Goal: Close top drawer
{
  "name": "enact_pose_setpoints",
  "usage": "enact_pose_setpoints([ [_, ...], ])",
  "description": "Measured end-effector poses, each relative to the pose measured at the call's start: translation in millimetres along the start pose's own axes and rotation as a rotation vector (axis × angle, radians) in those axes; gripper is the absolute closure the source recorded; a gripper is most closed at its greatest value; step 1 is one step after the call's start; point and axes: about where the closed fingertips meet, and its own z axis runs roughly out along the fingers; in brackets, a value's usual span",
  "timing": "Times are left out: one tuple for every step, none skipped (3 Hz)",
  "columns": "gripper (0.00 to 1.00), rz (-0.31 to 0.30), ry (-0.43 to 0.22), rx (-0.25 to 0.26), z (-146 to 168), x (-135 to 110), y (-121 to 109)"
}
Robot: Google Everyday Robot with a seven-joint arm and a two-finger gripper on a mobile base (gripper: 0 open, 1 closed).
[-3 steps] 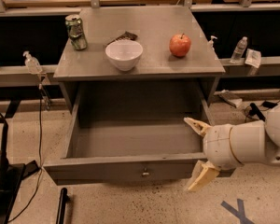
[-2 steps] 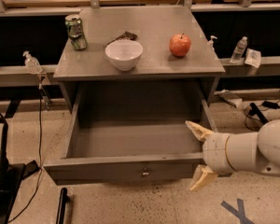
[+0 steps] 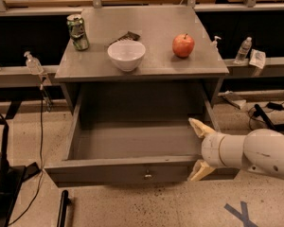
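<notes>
The top drawer (image 3: 104, 173) is pulled far out of the grey cabinet (image 3: 156, 25) toward the camera, its deep box open and bare inside, its wide flat front panel nearest the viewer with a small metal knob (image 3: 147, 175) at its centre. At the drawer's front right corner sits the gripper (image 3: 195, 149), its two cream-coloured fingers spread wide apart with nothing between them but that corner. The upper finger (image 3: 199, 126) points into the box beside the right side wall, and the lower finger (image 3: 199, 170) lies across the right end of the front panel. Whether either finger presses on the wood cannot be told. Behind the gripper the thick white arm (image 3: 262, 152) reaches in from the right edge, low over the speckled floor. On the cabinet's top stand a green drink can (image 3: 78, 32) at the back left, a white bowl (image 3: 126, 55) near the front middle, a dark crumpled packet (image 3: 126, 36) just behind the bowl, and a red apple (image 3: 183, 45) to the right. A small pump bottle (image 3: 215, 41) stands just beyond the top's right edge, and a clear plastic water bottle (image 3: 244, 50) is farther right on a ledge. Another pump bottle (image 3: 33, 63) stands on the ledge to the left. A blue taped cross (image 3: 241, 214) marks the floor at the lower right.
</notes>
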Motion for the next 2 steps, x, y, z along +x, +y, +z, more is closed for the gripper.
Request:
enact_pose_setpoints([
  [0.0, 0.015, 0.031, 0.066, 9.2, 4.2, -25.0],
  [0.0, 0.028, 0.023, 0.143, 9.0, -2.5, -57.2],
])
